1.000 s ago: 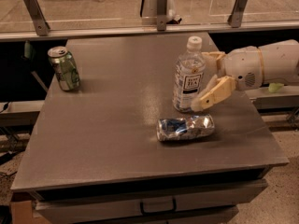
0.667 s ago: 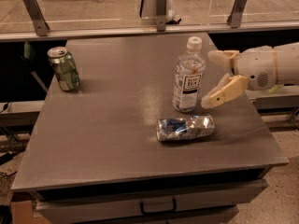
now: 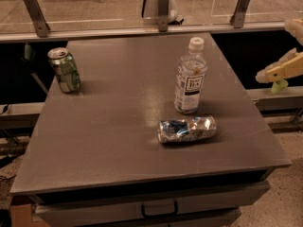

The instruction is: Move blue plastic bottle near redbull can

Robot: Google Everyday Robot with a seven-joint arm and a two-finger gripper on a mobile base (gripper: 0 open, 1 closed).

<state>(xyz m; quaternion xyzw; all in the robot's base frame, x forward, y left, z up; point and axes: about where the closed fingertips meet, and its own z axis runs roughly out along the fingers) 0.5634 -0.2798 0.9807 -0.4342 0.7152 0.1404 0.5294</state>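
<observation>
The blue plastic bottle [image 3: 190,77], clear with a white cap and a white-and-dark label, stands upright right of the table's middle. The redbull can [image 3: 187,129], crushed silver and blue, lies on its side just in front of the bottle, a small gap apart. My gripper [image 3: 289,48] is at the right edge of the view, off the table's right side and well clear of the bottle. It is open and empty. One pale yellow finger [image 3: 281,70] points left; the other shows only partly at the upper right.
A smooth green can [image 3: 64,70] stands upright near the table's far left edge. The grey table [image 3: 118,126] has a drawer front below its near edge. A metal rail with posts [image 3: 163,13] runs behind the table.
My gripper has pulled back to the right, from beside the bottle to beyond the table's edge. The bottle and both cans have stayed put.
</observation>
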